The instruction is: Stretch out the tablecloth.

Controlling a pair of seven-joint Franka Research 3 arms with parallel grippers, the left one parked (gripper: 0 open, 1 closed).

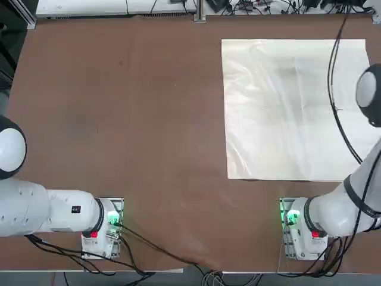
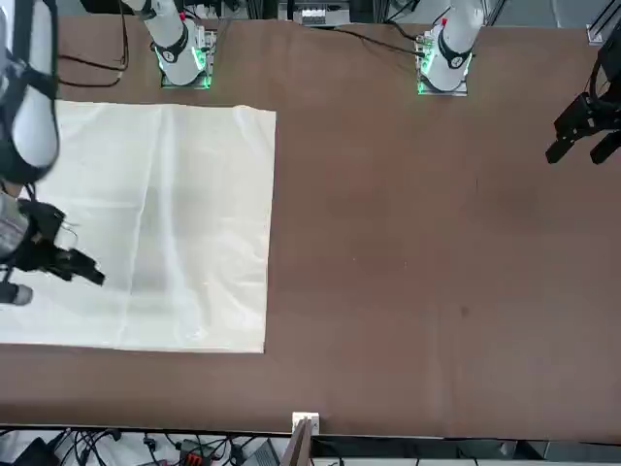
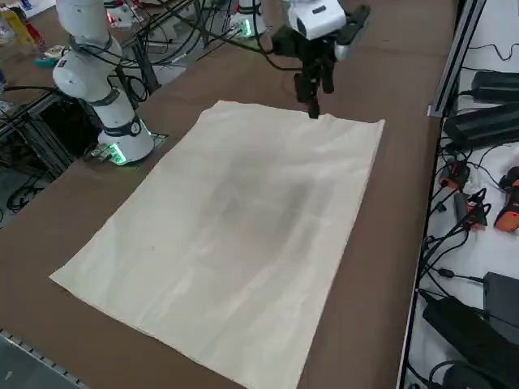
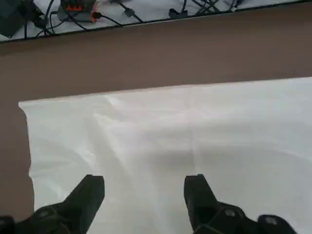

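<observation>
Covering most of the frame, a brown table (image 1: 119, 119) carries the tablecloth (image 1: 294, 107), a plain cream sheet lying flat with soft creases on the robot's right half, its edges roughly square to the table's. The right gripper (image 4: 145, 187) hangs above the cloth's far portion, toward the edge away from the arm bases, its two dark fingers (image 4: 90, 192) spread wide apart and gripping nothing. Cables (image 3: 470, 203) run along the table's outer side.
</observation>
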